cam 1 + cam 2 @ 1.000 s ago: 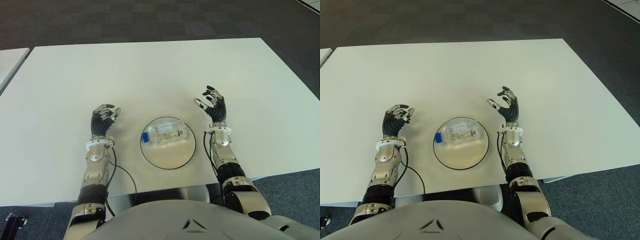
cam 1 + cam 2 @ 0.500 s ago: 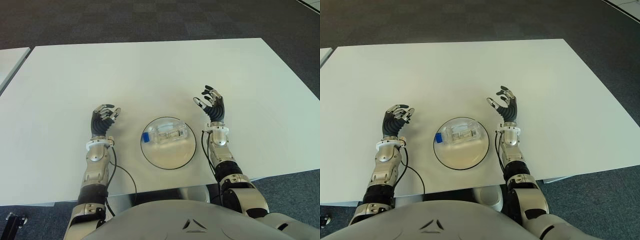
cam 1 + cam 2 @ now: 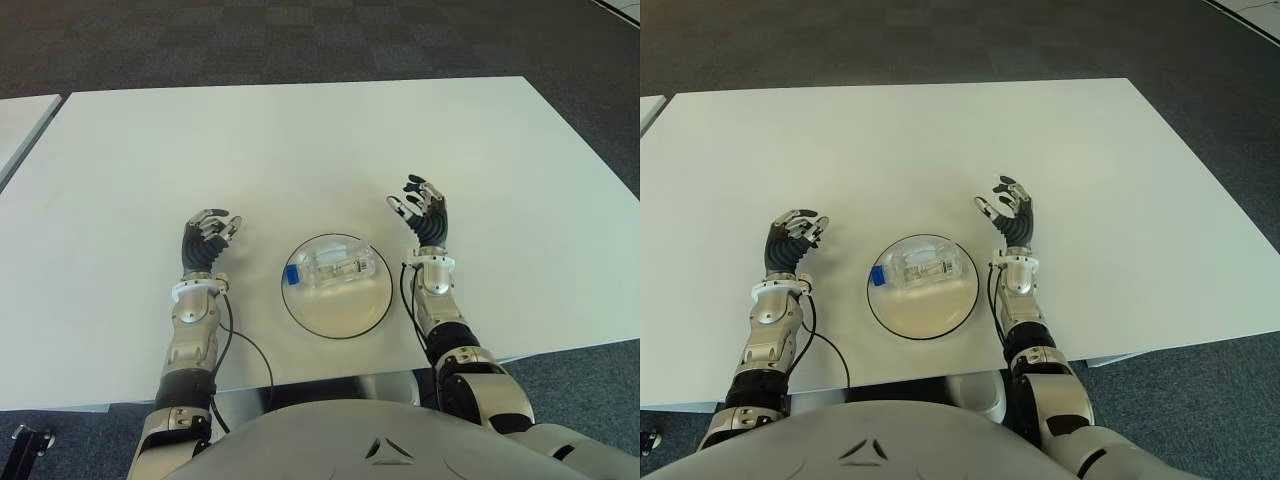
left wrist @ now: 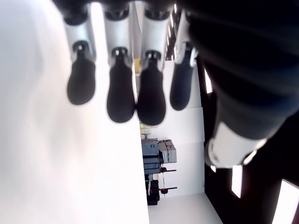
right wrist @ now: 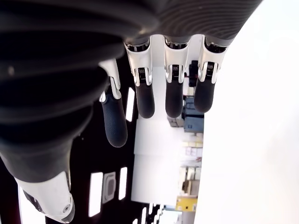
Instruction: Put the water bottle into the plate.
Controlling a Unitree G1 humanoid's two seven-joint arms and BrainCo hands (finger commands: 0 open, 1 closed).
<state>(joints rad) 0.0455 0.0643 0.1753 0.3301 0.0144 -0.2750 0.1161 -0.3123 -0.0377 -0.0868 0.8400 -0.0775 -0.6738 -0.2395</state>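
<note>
Your water bottle lies on its side inside the plate, blue cap toward the robot's left, its body across the far half of the plate and its cap right at the rim. Judged from that, the placing step looks finished and you are in the wind-down, with nothing left to carry. Your right hand shows just to the right of the plate, raised on its wrist, palm turned toward the plate; its fingers are spread and slack and hold nothing, which the right wrist view bears out. Your left hand shows on the other side of the plate, a little apart from the rim, fingers loosely bent and also empty; whether it touches the table you cannot tell from these views. Neither hand is in contact with the bottle or the plate. The next move, as I read it, calls for little: draw the right hand back and away from the plate without sweeping toward the rim, since a nudge there could slide the plate or set the bottle rolling on its round side. Keep the left hand where it is unless you want both arms brought home. Whether the bottle sits fully settled or rocks slightly is hard to say from overhead.
</note>
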